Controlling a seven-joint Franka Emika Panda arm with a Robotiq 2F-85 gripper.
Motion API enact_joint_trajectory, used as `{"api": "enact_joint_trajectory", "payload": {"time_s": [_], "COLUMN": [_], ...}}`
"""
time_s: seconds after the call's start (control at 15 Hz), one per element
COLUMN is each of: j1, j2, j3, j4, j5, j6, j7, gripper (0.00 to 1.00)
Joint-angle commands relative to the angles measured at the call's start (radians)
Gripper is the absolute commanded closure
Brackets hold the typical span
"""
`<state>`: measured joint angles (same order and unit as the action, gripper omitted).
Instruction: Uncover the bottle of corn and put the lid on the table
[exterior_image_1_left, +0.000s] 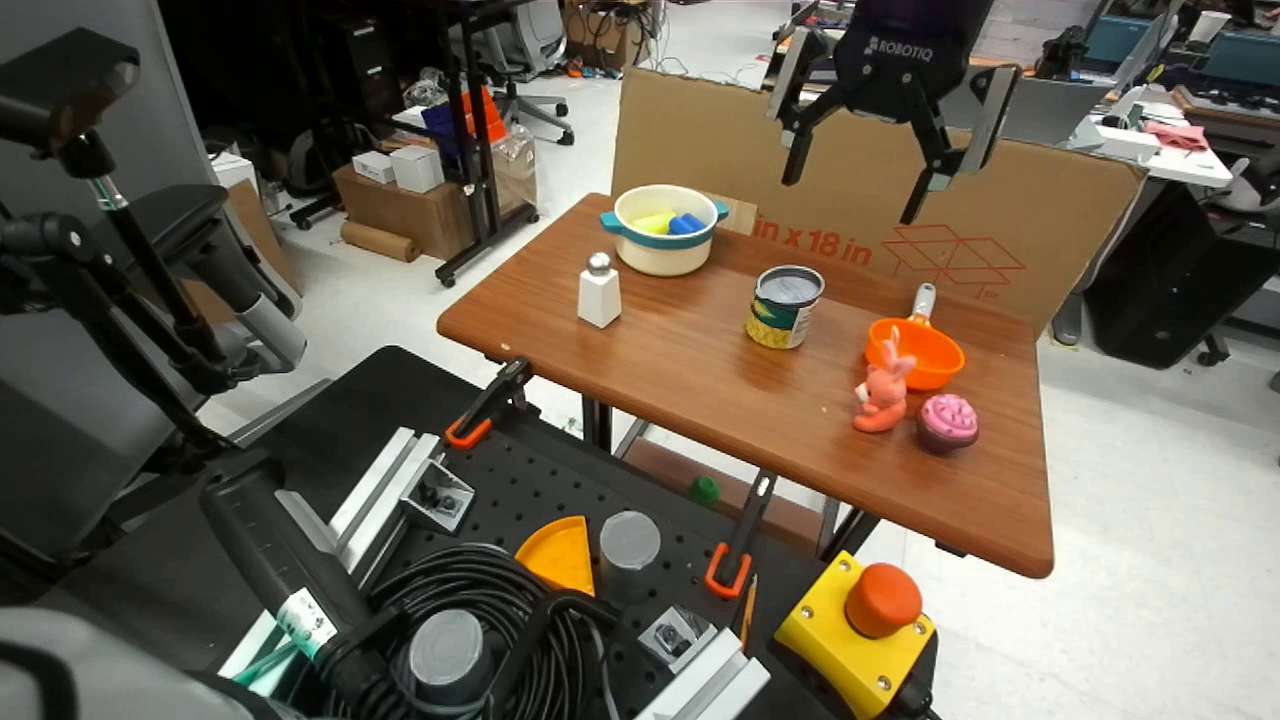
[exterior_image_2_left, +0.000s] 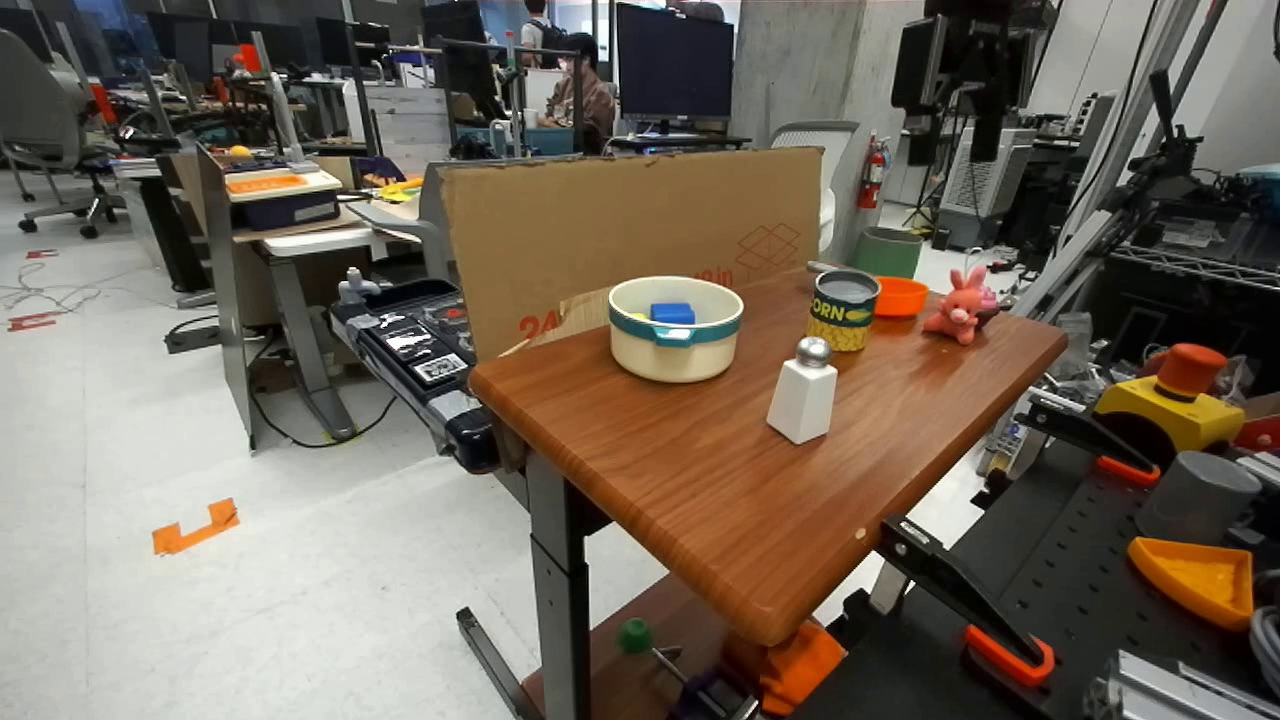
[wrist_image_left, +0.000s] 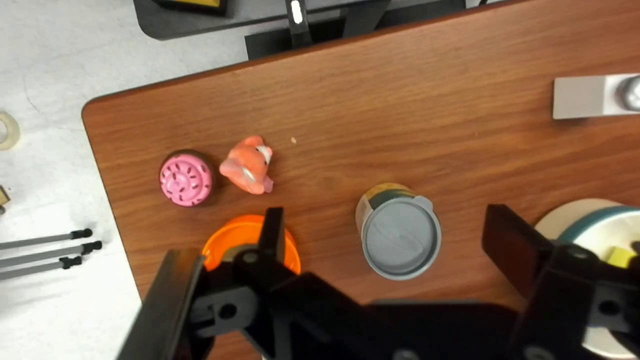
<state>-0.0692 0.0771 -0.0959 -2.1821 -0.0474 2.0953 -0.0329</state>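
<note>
We see the gripper (exterior_image_1_left: 851, 198) with its jaws spread wide, hanging well above the table (exterior_image_1_left: 680, 375). In the wrist view the lid (wrist_image_left: 400, 237) shows between the two jaws, clear of both and nearer the one on the right of that picture. In an exterior view we find it well below the jaws' tips. Grey and round, with a small tab on its rim, the lid sits on top of the jar (exterior_image_2_left: 840, 335), which stands upright on the table. On the jar we read "ORN" above a yellow band.

Next outward, we have the orange bowl (exterior_image_1_left: 930, 352), near the jar, its pale handle pointing toward the cardboard (exterior_image_1_left: 690, 130). The rabbit (exterior_image_1_left: 885, 397) sits just beside the bowl, and the cupcake (exterior_image_1_left: 948, 422), topped in pink, sits just beside the rabbit. On the jar's opposite side we see the cream pot (exterior_image_1_left: 665, 260) with its teal band, yellow and blue blocks (exterior_image_1_left: 686, 224) inside. The shaker (exterior_image_1_left: 600, 298), white with a silver cap, stands upright near the pot.

Farthest out, the cardboard stands along one long edge of the table. Along the opposite edge, two clamps (exterior_image_1_left: 748, 525) reach from the black platform (exterior_image_1_left: 540, 470) toward the table.
</note>
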Motion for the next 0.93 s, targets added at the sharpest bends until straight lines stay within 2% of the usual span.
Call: {"api": "enact_joint_trajectory", "payload": {"time_s": [0.0,0.07,0.4,0.6,0.67,0.87], "j1": [-0.001,-0.002,-0.001,0.001,-0.005,-0.006], "j2": [0.012,0.009,0.002,-0.007,0.010,-0.001], "j3": [0.006,0.006,0.009,0.007,0.006,0.006], "j4": [0.014,-0.002,-0.027,-0.041,-0.019,-0.032], "j5": [-0.044,-0.031,-0.026,-0.053,-0.025,-0.031], "j6": [-0.053,0.014,0.145,0.147,0.128,0.137], "j7": [0.017,0.021,0.003,0.007,0.002,-0.023], "gripper": [0.00,0.00,0.00,0.00,0.00,0.00]}}
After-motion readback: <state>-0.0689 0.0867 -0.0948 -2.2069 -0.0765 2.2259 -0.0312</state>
